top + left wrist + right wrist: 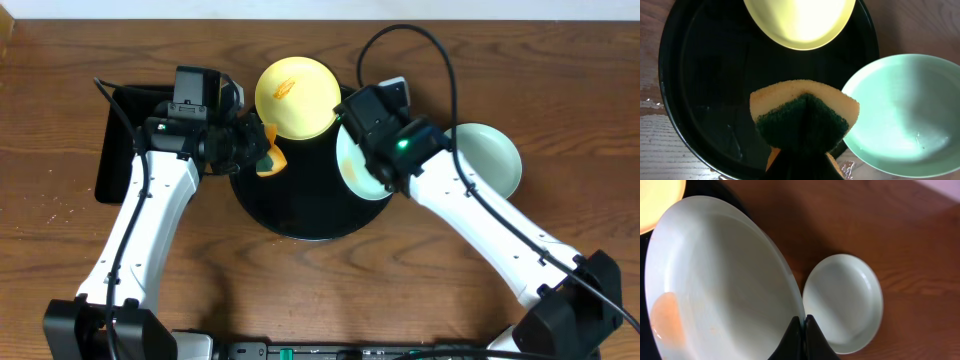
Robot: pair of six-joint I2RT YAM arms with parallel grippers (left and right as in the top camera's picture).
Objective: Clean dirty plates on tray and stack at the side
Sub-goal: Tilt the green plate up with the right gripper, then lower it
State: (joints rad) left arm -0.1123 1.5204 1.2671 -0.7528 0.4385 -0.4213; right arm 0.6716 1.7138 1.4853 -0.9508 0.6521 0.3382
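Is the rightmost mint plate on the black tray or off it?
Off: the plate sits on the table, beside the tray.

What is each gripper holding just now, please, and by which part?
The left gripper pinches the sponge by its middle; the right gripper pinches the smeared mint plate by its rim.

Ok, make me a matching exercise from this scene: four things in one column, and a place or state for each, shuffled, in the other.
1. yellow plate
2. sponge
3. left mint plate
4. right mint plate

A. on the table, off the round tray
B. at the round tray's far edge, no gripper on it
C. rim pinched by the right gripper
D. clamped in the left gripper

Pairs: 1-B, 2-D, 3-C, 4-A
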